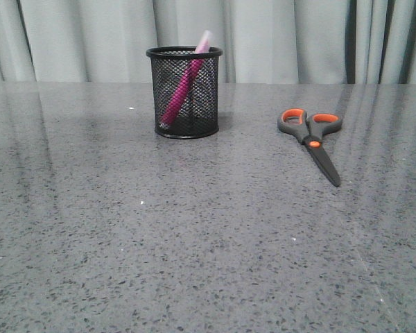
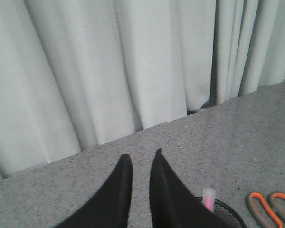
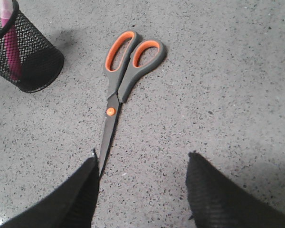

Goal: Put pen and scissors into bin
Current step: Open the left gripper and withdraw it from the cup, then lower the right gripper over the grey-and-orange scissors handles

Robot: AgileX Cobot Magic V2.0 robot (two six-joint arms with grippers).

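The bin (image 1: 185, 92) stands upright on the grey speckled table (image 1: 194, 243), left of centre, in front of the pale curtain (image 1: 277, 38). The pen (image 1: 186, 82) is inside the bin, leaning, with its pale cap above the rim. The scissors (image 1: 313, 139) lie flat and closed on the table, well to the right of the bin, handles toward the curtain. Left gripper (image 2: 141, 159): fingers close together with a narrow gap, holding nothing, above the bin. Right gripper (image 3: 142, 159): fingers spread wide apart, holding nothing, short of the scissors and to their right
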